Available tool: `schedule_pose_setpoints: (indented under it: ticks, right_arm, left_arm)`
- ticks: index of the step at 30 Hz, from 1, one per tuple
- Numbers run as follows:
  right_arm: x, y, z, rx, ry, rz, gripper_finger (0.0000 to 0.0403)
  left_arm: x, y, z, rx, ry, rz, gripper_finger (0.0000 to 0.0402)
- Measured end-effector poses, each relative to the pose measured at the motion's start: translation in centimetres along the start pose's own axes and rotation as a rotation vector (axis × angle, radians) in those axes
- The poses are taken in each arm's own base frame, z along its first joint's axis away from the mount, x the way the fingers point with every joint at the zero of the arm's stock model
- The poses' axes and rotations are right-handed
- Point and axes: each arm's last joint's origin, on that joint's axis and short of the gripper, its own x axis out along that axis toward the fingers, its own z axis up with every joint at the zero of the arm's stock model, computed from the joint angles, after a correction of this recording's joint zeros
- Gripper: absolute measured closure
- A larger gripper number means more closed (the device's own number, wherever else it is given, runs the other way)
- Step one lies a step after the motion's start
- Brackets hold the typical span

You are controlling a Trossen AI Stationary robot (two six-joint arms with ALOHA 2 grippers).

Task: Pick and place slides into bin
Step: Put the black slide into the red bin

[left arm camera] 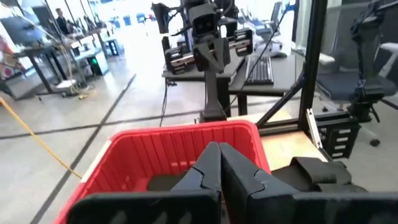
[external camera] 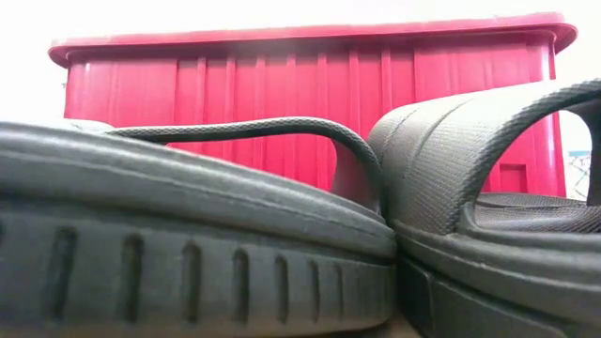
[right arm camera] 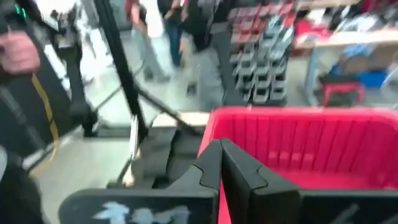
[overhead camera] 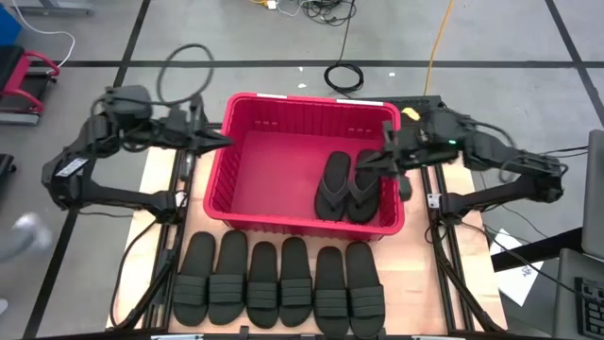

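Observation:
The red bin point(overhead camera: 283, 161) stands mid-table; it also shows in the left wrist view point(left arm camera: 155, 146) and the right wrist view point(right arm camera: 298, 137). Two black thong slides point(overhead camera: 344, 184) lie side by side on its floor, toward its right wall. Several wide-strap slides point(overhead camera: 278, 279) rest sole-down in a row along the table's near edge, close up in the low view point(external camera: 188, 235). My left gripper point(overhead camera: 225, 140) is shut and empty above the bin's left rim. My right gripper point(overhead camera: 382, 159) is shut and empty above the right rim.
Metal frame rails point(overhead camera: 177, 203) run along both sides of the wooden table. A coiled cable point(overhead camera: 344, 76) lies on the floor beyond the bin. People stand in the room behind point(right arm camera: 161, 31). The bin's left half point(overhead camera: 264, 175) holds nothing.

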Motion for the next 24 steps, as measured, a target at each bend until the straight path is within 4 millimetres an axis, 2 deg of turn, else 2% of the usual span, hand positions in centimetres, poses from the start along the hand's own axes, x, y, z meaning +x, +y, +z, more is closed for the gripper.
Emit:
schedule_pose_setpoints:
  ticks: [6,12,18,24]
  right_arm:
    - [-1.2,2.5,0.6,0.024,-0.080,-0.068,0.0403]
    - [-1.0,4.4,0.3,0.048,-0.073,-0.031,0.0403]
    - [-1.4,6.6,-0.4,0.113,-0.002,0.140,0.0403]
    - [-2.6,9.0,-1.2,0.166,0.103,0.355,0.0403]
  left_arm:
    - [-3.0,-1.1,0.6,0.006,-0.080,-0.011,0.0401]
    - [-3.8,-1.3,0.6,-0.042,-0.095,-0.015,0.0401]
    - [-3.7,-1.5,0.7,-0.072,-0.108,-0.099,0.0401]
    - [-3.7,-1.4,0.9,-0.198,-0.117,-0.056,0.0397]
